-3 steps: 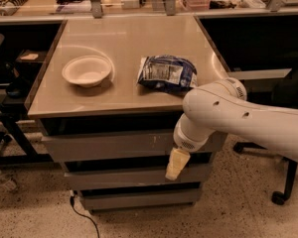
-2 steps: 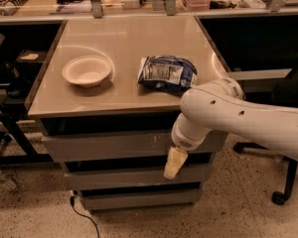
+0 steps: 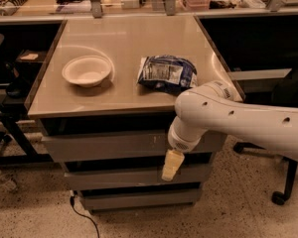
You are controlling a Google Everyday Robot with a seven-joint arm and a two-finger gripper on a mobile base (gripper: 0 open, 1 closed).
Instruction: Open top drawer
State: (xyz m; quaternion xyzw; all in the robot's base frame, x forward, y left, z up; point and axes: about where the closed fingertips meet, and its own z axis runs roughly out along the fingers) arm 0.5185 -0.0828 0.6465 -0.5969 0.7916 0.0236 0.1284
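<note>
The top drawer [image 3: 104,145] is the widest grey front under the tabletop, with small pale scratch marks; a dark gap runs above it. Two narrower grey drawers sit below it [image 3: 114,176]. My white arm reaches in from the right, and my gripper [image 3: 172,164] hangs in front of the cabinet at the right part of the drawer fronts, its pale yellowish tip pointing down over the gap between the top and second drawers. Whether it touches the top drawer cannot be told.
A white bowl [image 3: 87,71] and a blue-and-white snack bag [image 3: 167,72] lie on the beige tabletop [image 3: 119,38]. An office chair base [image 3: 283,182] stands at the right. A black cable [image 3: 82,212] trails on the speckled floor. Cluttered desks stand behind.
My arm and gripper have shifted slightly left in front of the drawers. The drawers, bowl and bag have not visibly moved.
</note>
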